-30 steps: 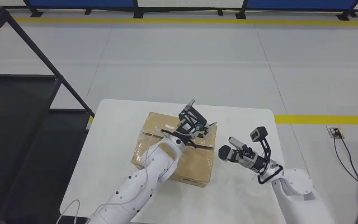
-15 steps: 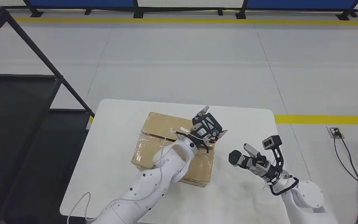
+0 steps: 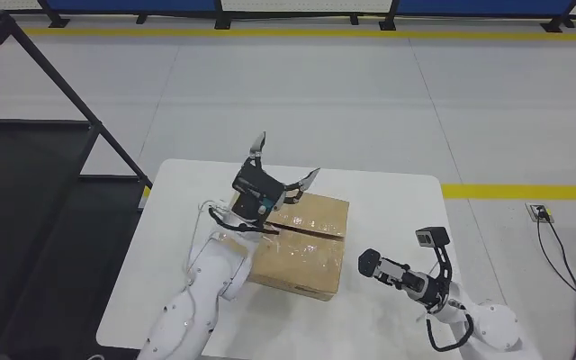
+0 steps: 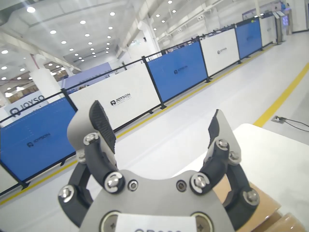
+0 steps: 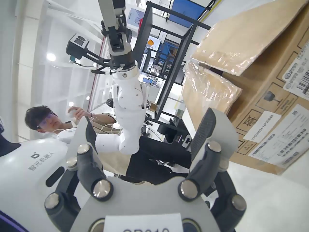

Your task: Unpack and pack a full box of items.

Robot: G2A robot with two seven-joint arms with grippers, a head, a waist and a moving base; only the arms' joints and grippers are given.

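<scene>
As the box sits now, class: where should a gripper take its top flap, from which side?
Probably pinch the flap by its free edge at the seam, coming from the box end facing the right gripper: there the flap edges sit slightly lifted, leaving a gap.

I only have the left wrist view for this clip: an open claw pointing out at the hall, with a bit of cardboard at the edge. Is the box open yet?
Observer: No. From the top view, the box has its top folded down.
Operator: Where is the other arm?
Observer: The right claw is over the table, beside the box. It faces the box's labelled side and does not touch it.
Operator: Is it holding anything?
Observer: No. Its own wrist view shows it open and empty.
</scene>
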